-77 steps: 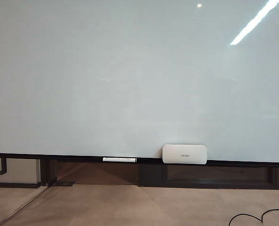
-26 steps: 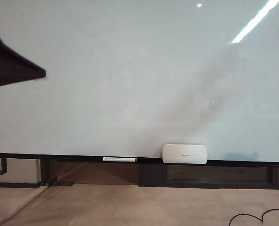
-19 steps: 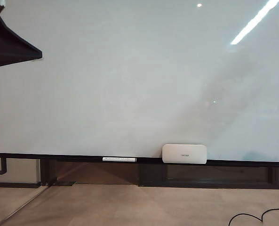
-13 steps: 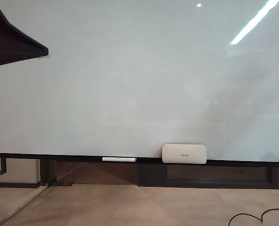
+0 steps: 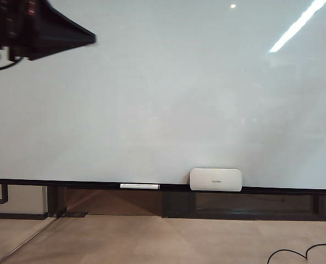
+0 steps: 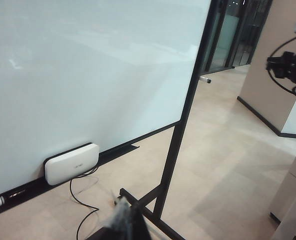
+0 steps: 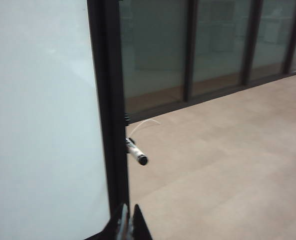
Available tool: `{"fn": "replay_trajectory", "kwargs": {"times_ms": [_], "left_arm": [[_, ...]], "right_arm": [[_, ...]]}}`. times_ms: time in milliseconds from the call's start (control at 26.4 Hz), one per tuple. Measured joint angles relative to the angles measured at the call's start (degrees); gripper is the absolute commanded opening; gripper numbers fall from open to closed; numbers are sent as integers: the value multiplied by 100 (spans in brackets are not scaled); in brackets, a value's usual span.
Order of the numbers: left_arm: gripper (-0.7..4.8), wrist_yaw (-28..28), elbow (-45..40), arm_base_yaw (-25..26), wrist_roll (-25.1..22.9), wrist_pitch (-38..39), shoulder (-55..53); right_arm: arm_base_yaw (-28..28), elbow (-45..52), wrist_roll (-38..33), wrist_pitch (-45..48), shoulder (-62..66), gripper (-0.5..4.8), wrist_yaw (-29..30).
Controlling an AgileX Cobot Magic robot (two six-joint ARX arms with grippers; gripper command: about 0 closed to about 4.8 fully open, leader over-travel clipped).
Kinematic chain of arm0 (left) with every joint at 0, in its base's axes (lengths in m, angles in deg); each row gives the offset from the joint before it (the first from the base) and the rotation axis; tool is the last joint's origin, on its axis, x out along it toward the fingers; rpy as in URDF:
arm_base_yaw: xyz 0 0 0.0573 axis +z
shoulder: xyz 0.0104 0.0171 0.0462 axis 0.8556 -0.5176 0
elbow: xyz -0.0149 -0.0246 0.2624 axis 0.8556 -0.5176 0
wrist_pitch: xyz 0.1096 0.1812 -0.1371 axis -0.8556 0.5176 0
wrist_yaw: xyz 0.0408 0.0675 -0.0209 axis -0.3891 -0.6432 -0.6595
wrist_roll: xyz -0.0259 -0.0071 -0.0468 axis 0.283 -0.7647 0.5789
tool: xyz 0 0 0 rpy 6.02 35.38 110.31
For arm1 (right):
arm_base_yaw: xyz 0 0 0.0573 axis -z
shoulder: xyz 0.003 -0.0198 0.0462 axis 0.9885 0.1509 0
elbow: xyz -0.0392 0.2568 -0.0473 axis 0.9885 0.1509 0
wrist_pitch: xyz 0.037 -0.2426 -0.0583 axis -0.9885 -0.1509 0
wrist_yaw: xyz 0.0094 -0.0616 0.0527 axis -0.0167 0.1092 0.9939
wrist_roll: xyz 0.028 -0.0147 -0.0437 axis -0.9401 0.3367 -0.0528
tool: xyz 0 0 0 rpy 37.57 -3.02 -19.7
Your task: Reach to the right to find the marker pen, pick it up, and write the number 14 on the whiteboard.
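right fingers (image 7: 139,227): nearly closed, tips slightly apart, nothing between them; not seen in the exterior view
marker pen (image 7: 137,152): ahead of my right fingers and apart from them, whitish end with a dark tip poking out from behind the board's black side frame (image 7: 109,100); I am not touching it
whiteboard from right fingers (image 7: 38,125): glossy pale face right beside them, on the far side of the frame from the pen
beyond right fingers: tan floor (image 7: 227,165), then dark glass doors (image 7: 212,45) further off
left fingers (image 6: 130,225): blurred, but they read as one closed wedge with no gap, holding nothing
left fingers, exterior view (image 5: 69,36): dark wedge high up in front of the whiteboard (image 5: 168,99), tip aimed across its face; whether it touches the board I cannot tell
white box (image 5: 215,180): well below my left fingers, on the black bottom rail (image 5: 69,183), against the board; also in the left wrist view (image 6: 72,163)
capped marker (image 5: 139,186): lying flat on that rail, just beside the box, well below my left fingers
cable (image 6: 80,197): thin black loop on the floor below and to the right of the box
stand leg (image 6: 175,150): black upright at the board's edge, well away from my left fingers
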Motion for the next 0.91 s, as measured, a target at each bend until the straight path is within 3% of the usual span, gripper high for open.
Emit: {"fn": "replay_trajectory", "kwargs": {"times_ms": [342, 455, 569, 911], "left_arm": [[-6, -938, 111, -581, -396, -623, -684], [-6, -973, 109, -564, -514, -601, -807], [-6, -973, 111, -564, -542, -697, -824], [-6, -929, 111, -564, -662, -726, -833]], "right_arm": [[542, -9, -2, 542, 651, 22, 282], [920, -66, -2, 896, 1110, 22, 1268], [1115, -378, 4, 1005, 1665, 22, 1873], [1309, -1515, 308, 817, 2894, 20, 2796]]}}
